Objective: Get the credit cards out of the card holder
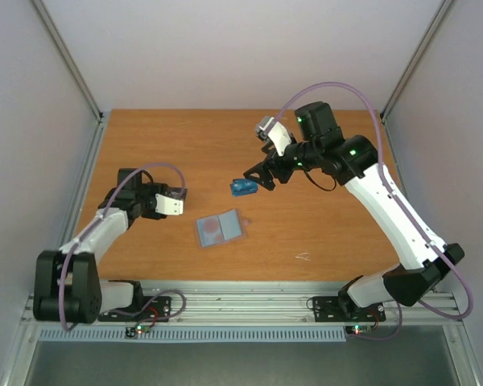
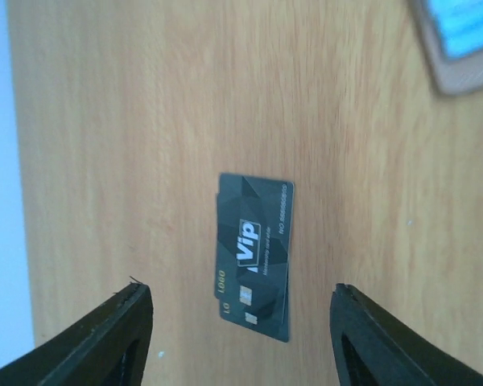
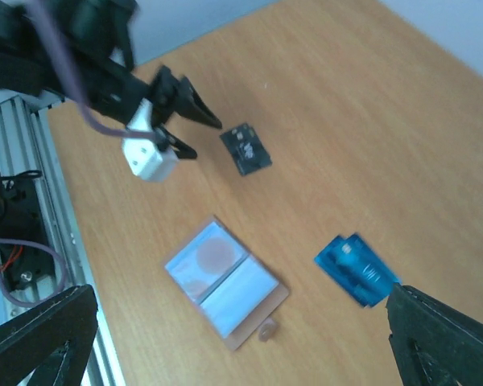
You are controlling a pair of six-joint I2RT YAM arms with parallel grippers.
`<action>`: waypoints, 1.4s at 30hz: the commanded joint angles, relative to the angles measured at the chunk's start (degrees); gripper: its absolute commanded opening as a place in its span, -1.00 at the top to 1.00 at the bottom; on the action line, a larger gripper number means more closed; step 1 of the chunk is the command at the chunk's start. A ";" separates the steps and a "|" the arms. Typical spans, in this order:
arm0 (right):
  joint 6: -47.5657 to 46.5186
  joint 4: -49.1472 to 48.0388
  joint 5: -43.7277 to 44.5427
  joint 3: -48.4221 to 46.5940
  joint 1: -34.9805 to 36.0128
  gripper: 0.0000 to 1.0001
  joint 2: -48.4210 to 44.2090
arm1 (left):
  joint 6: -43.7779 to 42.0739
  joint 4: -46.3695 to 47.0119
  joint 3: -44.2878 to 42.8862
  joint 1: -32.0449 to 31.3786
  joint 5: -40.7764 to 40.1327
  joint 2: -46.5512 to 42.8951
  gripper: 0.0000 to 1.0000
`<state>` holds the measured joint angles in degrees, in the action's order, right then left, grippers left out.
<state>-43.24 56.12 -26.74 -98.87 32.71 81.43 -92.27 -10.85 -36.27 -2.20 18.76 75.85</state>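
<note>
The dark grey-black rectangular card [image 2: 253, 257] marked "Vip" lies flat on the wooden desk [image 1: 185, 145] toward its left edge. It sits between the left fingers [image 2: 105, 338], which stand apart and clear of it. The folding taupe card holder [image 1: 220, 228] lies open mid-desk, nearer the near edge, with a reddish round mark showing in one light blue panel. The bright blue card [image 1: 243, 186] rests near it toward the far edge, beside the right fingers [image 3: 443, 338], which are spread wide and empty.

Pretty clearly a robotics lab: left arm [image 1: 97, 233] and right arm [image 1: 386, 201] bolted to a metal rail [image 1: 249, 302] along a wooden table [image 1: 185, 137], boxed in by white panels [image 1: 241, 48] and aluminium posts [image 1: 68, 56].
</note>
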 commanded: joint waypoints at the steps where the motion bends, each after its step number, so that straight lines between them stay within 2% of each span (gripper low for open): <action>1: 11.28 -1.16 1.88 4.85 -0.33 -0.97 2.74 | 4.73 -18.60 -3.68 0.38 8.65 -9.74 -0.25; 4: 17.77 -3.28 3.63 9.74 -0.30 -0.94 3.64 | 11.32 -24.24 -5.47 0.36 11.97 -17.12 -0.32; 5: 21.35 -4.62 3.92 11.56 -0.29 -0.92 4.02 | 16.45 -24.70 -6.18 0.30 12.82 -19.46 -0.36; 9: 30.50 -9.16 1.46 17.35 -0.29 -0.75 8.46 | 50.92 -24.25 -10.97 0.09 14.04 -24.62 -0.43; 11: 32.87 -11.14 0.56 18.98 0.08 -0.68 11.99 | 75.52 -24.38 -11.89 0.11 14.19 -24.39 -0.43; 12: 33.26 -11.35 0.61 19.13 0.46 -0.66 13.69 | 83.07 -24.26 -11.54 0.11 15.14 -23.84 -0.43; 14: 33.16 -10.94 1.31 18.48 1.50 -0.66 17.55 | 103.48 -21.90 -9.15 0.15 18.07 -21.67 -0.43; 18: 32.99 -9.37 2.70 16.43 2.04 -0.66 24.96 | 129.21 -13.48 -0.44 0.12 20.77 -16.52 -0.43; 24: 31.10 -6.66 3.86 14.25 3.10 -0.68 32.51 | 134.02 -3.90 6.39 -0.03 16.00 -14.24 -0.61; 28: 30.95 -6.95 3.00 14.97 4.79 -0.67 35.33 | 132.21 -0.28 11.97 -0.36 14.03 -13.04 -0.76; 32: 32.65 -8.84 1.37 16.25 5.26 -0.58 36.44 | 131.75 4.34 15.89 -0.61 13.63 -12.70 -0.87; 36: 33.46 -9.76 0.15 16.08 5.27 -0.50 37.55 | 131.67 8.03 18.19 -1.74 11.93 -11.77 -0.89; 42: 34.17 -10.13 -1.57 15.68 5.35 -0.41 38.54 | 132.78 14.03 19.30 -3.78 12.54 -7.92 -0.81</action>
<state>-10.28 46.94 -26.63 -82.89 37.60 117.69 39.29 -3.44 -18.44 -4.89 32.38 65.84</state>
